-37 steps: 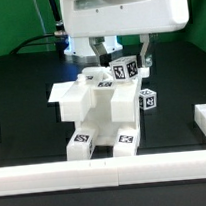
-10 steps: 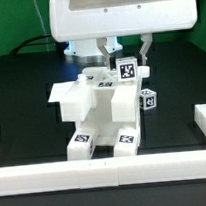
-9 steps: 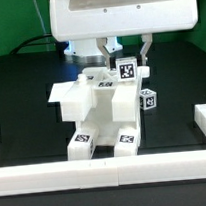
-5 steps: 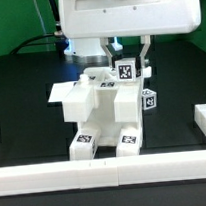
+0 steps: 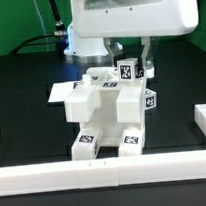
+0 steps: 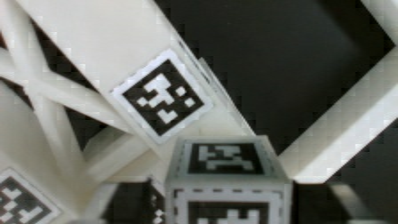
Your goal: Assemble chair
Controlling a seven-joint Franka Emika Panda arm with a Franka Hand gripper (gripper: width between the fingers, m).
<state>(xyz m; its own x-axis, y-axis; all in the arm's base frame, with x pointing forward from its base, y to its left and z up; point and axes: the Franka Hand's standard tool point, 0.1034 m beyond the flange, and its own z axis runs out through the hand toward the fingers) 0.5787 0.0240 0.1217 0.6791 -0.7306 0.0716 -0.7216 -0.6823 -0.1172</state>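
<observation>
I see the chair in the middle of the black table. The gripper hangs over the small tagged block at its top. The white housing sits above the fingers, so I can see them on either side of the block. The wrist view crops everything.

Chair on the table, behind the long rail along the front edge

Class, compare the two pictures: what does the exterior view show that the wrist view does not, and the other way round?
Only the exterior view: the part-built chair as a whole, the black table and the border rail. Only the wrist view: a slanted tag large enough to read its pattern. Both: white chair parts carrying black-and-white tags.
</observation>
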